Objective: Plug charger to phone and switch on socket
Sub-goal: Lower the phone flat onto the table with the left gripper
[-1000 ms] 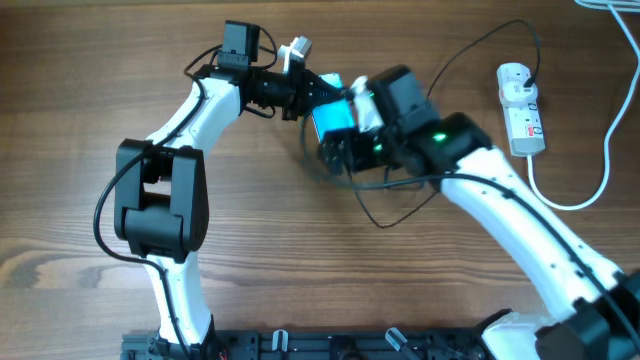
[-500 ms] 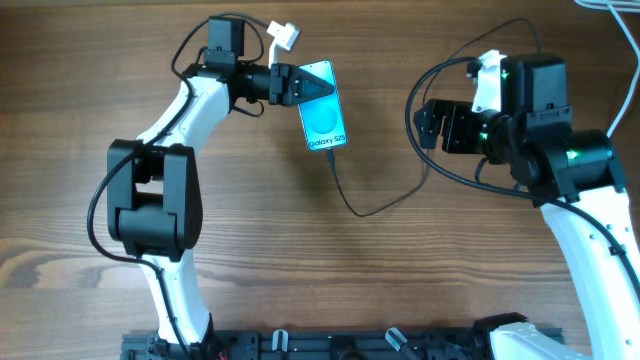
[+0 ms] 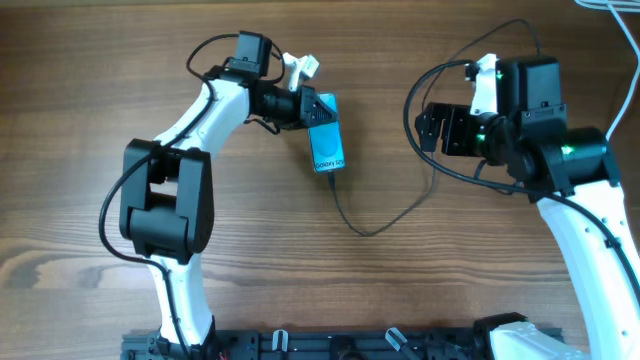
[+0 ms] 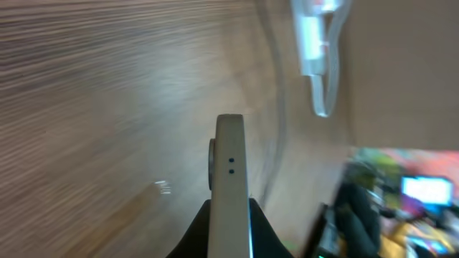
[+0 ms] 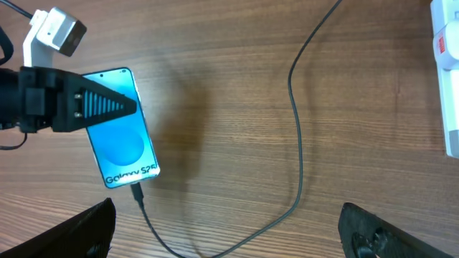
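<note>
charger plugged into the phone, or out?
Plugged in, it seems: in the right wrist view the charger ends flush against the bottom edge of the phone, no gap visible, and its cable trails off below.

Shows a brown wood-grain counter [image 3: 70,120] under soft, even light, with only faint shadows. Ends at the near edge in a black rail [image 3: 300,346]. Blurs, in the left wrist view, into bright colourful clutter [image 4: 423,199] beyond

Prob. robot lab — wood tbl [image 3: 60,100]
</note>
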